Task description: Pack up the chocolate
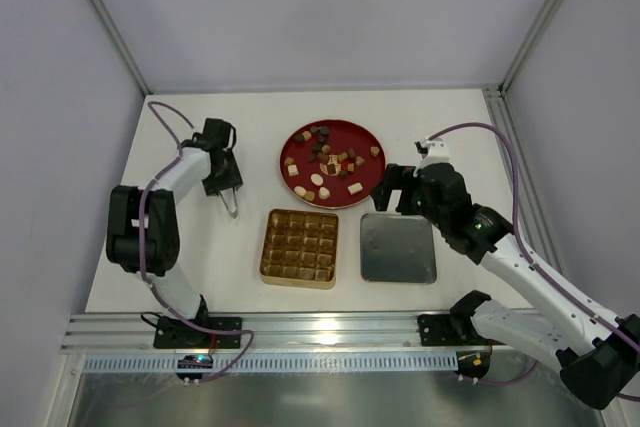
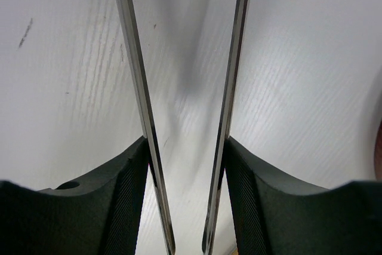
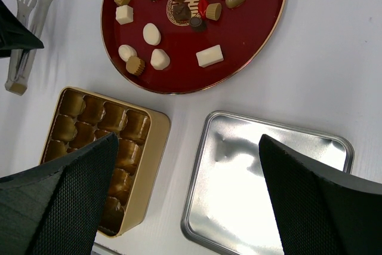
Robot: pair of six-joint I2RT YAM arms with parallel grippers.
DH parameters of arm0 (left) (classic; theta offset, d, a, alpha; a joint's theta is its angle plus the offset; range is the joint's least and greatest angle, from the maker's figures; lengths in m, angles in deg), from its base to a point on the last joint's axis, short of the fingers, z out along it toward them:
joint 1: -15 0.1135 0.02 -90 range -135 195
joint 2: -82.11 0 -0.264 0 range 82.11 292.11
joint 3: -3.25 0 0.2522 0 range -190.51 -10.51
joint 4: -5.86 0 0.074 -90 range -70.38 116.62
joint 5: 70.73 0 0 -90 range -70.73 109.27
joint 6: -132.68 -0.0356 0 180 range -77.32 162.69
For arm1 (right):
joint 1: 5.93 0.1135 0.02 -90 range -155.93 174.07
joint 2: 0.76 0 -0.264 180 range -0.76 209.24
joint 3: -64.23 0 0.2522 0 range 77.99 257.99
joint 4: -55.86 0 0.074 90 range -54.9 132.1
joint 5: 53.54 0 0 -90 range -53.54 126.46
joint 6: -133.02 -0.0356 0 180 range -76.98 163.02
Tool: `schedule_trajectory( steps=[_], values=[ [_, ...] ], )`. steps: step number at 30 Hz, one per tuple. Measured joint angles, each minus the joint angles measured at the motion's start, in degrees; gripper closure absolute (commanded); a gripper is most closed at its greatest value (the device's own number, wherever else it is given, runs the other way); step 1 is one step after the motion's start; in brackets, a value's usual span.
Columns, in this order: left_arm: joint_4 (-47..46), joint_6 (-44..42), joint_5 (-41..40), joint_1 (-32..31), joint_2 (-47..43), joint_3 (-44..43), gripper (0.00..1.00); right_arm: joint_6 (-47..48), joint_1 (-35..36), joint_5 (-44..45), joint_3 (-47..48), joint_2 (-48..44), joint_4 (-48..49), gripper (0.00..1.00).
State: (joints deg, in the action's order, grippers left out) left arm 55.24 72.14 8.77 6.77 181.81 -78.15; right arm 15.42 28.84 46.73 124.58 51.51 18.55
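Setting, items as seen:
- Table [image 1: 200, 277]: white, matt top with square corners. The left wrist view shows faint dark scuffs [image 2: 25, 33] and a fine ribbed grain.
- Back wall [image 1: 330, 17], left wall [image 1: 50, 147], right wall [image 1: 590, 147]: plain pale lavender-grey panels, unmarked.
- Corner posts [image 1: 105, 17]: slim aluminium, one at each rear corner, leaning outward in the top view.
- Near-edge rail [image 1: 330, 332]: grooved aluminium extrusion along the table front.
- Slotted strip [image 1: 330, 360]: just below the rail.
- Metal sheet [image 1: 330, 402]: dull grey, lowest.
- Light: even, diffuse, with soft shadows.

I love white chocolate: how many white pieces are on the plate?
5, on the near half of the red plate: a square leftmost, three rounded ones beside it, a block toward the lid. None seems hidden.
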Motion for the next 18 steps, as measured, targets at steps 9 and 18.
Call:
schedule_trajectory(
  steps=[9,18],
  values=[
    [4.6,-0.4,-0.2,0.0,-6.4,-1.3,0.48,0.0,0.0,0.0,0.0,0.4,0.3,0.0],
    [10.4,-1.2,0.3,0.0,-11.6,-3.9,0.47,0.0,0.0,0.0,0.0,0.4,0.4,0.0]
  ],
)
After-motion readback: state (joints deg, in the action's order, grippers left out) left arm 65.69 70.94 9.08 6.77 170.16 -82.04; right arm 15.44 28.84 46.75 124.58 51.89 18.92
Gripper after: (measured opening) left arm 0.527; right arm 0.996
